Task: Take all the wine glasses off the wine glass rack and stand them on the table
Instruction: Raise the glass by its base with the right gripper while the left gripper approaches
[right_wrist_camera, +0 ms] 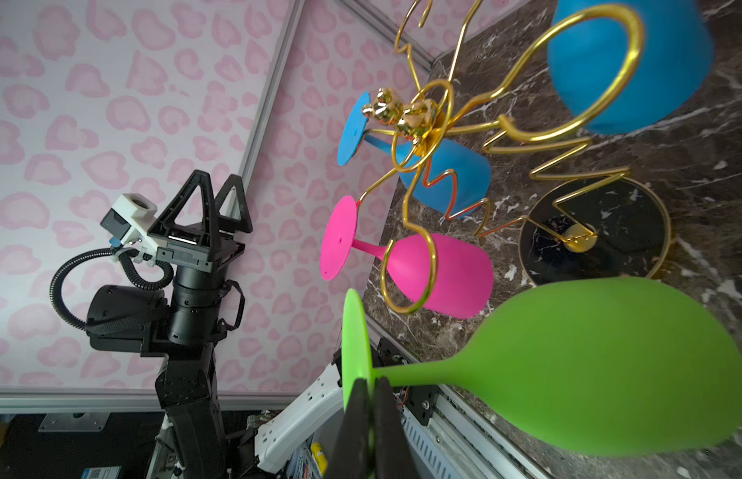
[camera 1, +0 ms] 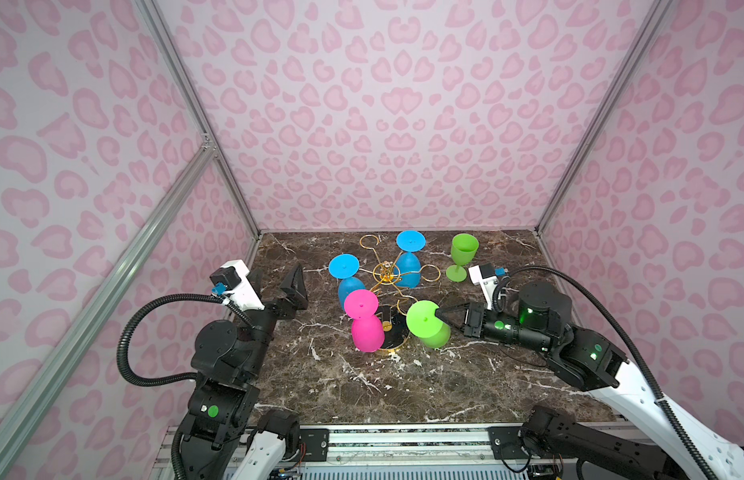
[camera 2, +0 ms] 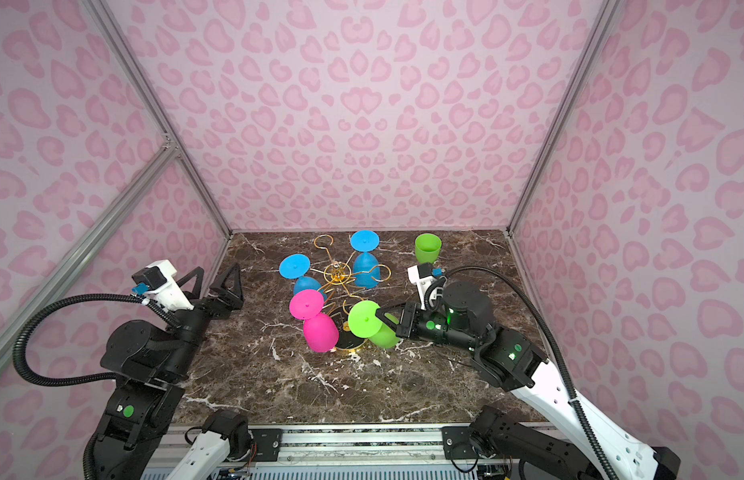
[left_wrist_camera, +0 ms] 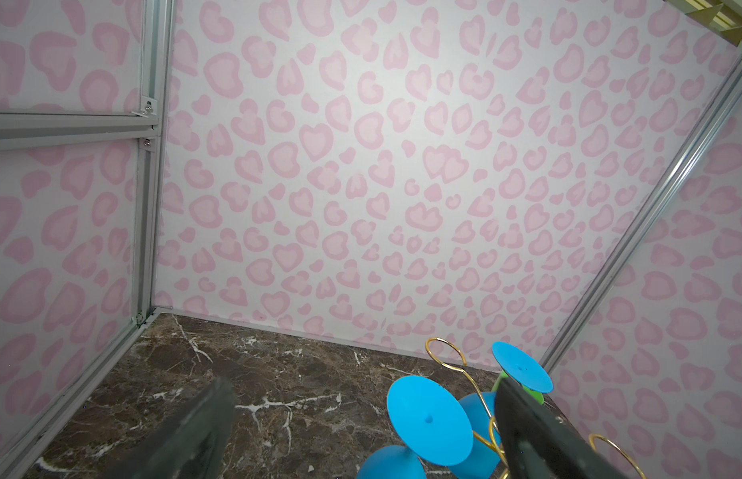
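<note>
At the near right of the wine glass rack [camera 1: 386,273], your right tool [camera 1: 439,312] is clamped on the edge of the inverted green wine glass's foot. It looks like light, stiff, slick plastic, so grip the foot, not the bowl. Left tool [camera 1: 277,282] jaws apart.

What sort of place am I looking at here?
Probably a robot test booth, not a bar: pink patterned wall panels on an aluminium frame enclose a marble-look tabletop, with two robot arms mounted on a rail at its front edge.
</note>
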{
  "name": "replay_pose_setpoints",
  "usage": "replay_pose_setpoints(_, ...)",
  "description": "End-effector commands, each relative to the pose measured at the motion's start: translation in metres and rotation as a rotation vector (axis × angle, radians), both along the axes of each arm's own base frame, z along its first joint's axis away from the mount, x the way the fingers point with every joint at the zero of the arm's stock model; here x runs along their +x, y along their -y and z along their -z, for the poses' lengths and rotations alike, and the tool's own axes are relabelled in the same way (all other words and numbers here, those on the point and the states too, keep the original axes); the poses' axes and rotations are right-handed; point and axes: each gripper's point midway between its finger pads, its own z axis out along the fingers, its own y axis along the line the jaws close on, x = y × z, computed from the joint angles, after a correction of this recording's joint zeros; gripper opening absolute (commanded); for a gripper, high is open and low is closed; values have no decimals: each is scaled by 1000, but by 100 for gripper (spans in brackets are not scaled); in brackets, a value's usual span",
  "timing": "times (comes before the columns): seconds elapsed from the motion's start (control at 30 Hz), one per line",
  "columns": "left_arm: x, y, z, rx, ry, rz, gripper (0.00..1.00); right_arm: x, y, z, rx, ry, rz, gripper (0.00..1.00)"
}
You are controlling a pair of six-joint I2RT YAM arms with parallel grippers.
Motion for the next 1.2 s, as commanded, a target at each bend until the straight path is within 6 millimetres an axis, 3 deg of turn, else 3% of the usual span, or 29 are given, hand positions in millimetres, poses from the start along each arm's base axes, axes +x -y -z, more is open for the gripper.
replay_pose_setpoints(0.0,0,5,-13,-47,25,35,100,8,21,5,-41,13,65,0)
replay_pose_setpoints(0.2,8,32,-23,-105,-12,184,97,31,65,-9,-48,63,177,0)
replay_pose_setpoints(0.37,7,55,-43,-106,-15,317,95,52,90,-32,-82,143,242,0)
replay_pose_setpoints(0.43,5,69,-53,-105,-10,401,94,59,96,-50,-94,200,254,0)
replay_pose_setpoints(0.63,1,121,-68,-114,-68,731,85,73,88,-117,-36,410,223,0)
replay_pose_setpoints(0.8,3,153,-75,-153,-132,970,74,77,80,-157,-27,535,175,0)
replay_pose_setpoints(0.87,9,160,-73,-180,-161,1016,72,77,75,-167,-11,560,153,0)
replay_pose_setpoints(0.93,7,164,-88,-179,-137,1057,71,78,69,-175,2,577,129,0)
replay_pose_setpoints(1.17,7,183,-97,-186,-164,1199,70,78,40,-187,6,626,51,0)
